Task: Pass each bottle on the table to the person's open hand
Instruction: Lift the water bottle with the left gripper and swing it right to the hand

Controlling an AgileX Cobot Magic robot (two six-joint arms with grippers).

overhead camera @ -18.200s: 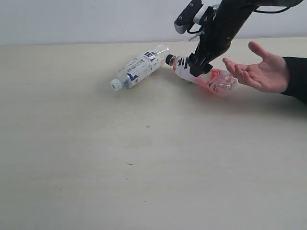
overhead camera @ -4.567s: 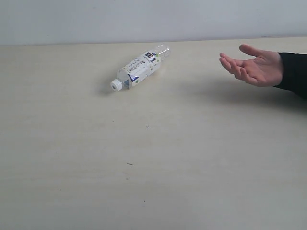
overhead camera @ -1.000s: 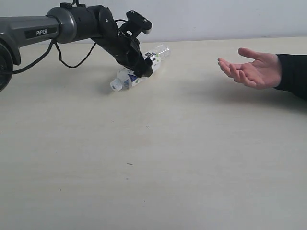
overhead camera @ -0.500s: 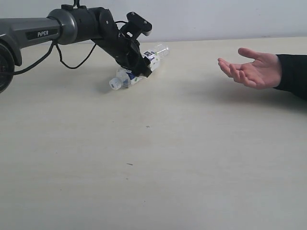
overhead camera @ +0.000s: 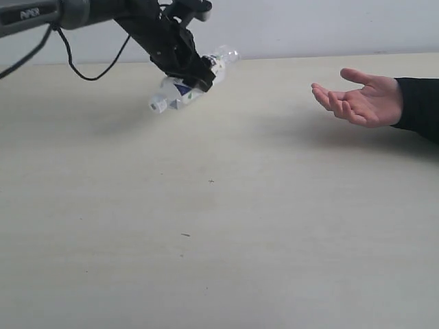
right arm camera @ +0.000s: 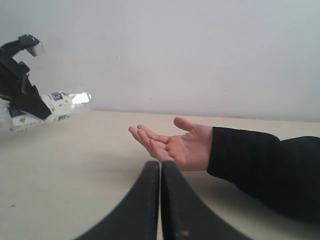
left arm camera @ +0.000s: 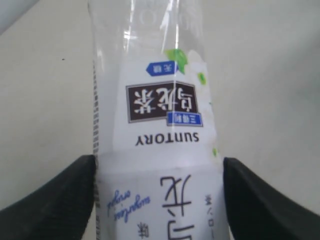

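Note:
My left gripper [overhead camera: 193, 74] is shut on the slim bottle [overhead camera: 180, 92] with the white-and-navy label, holding it tilted in the air above the table [overhead camera: 219, 226], white cap lowest. In the left wrist view the bottle [left arm camera: 157, 130] fills the gap between both black fingers [left arm camera: 55, 192]. The person's open hand [overhead camera: 360, 99] waits palm up at the right, well apart from the bottle. From the right wrist view I see the bottle [right arm camera: 55, 102] far off, the hand [right arm camera: 177, 142] close ahead, and my right gripper [right arm camera: 160, 167] shut with nothing in it.
A black sleeve [overhead camera: 420, 110] runs off the right edge behind the hand. A pale wall [overhead camera: 309, 24] bounds the table at the back. The left arm's cable [overhead camera: 89, 65] hangs above the far left of the table.
My left gripper closed on the bottle where it lay and has lifted it off the table. The hand has stayed where it was, and the right gripper has moved, risen and shut.

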